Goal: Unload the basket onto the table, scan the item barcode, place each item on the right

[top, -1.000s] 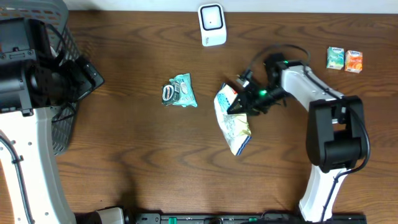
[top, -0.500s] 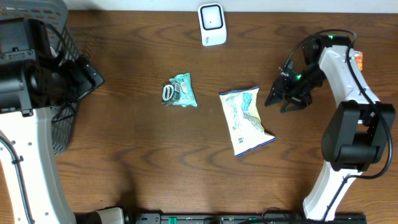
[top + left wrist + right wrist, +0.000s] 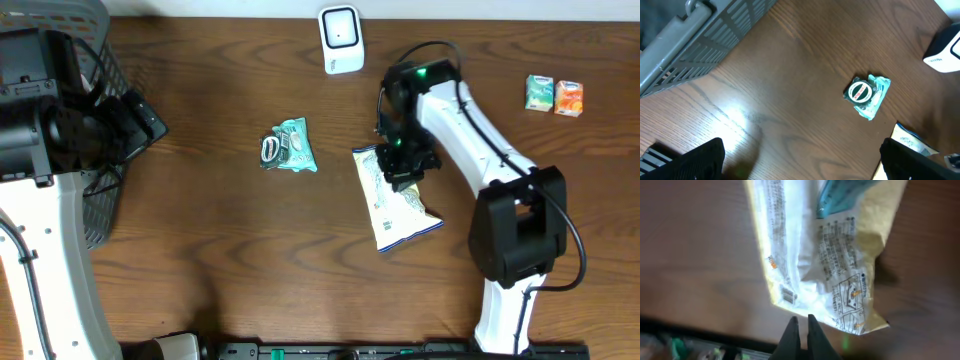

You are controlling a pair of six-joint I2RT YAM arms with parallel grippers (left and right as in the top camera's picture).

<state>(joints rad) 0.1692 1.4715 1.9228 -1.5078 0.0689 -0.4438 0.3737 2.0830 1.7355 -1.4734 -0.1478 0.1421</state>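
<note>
Swung back from the right since the earlier frame, the right end effector is shown closed at the edge of the snack bag, flat on the tabletop beneath it; presentation to the scanner beyond is judged outstanding.

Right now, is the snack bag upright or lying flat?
Lying flat: the snack bag sprawls across the table, back panel upward.

My right arm reaches forward and inward, wrist bent down, right gripper pinched tight. My left arm sits off to its own side, left gripper spread wide.
</note>
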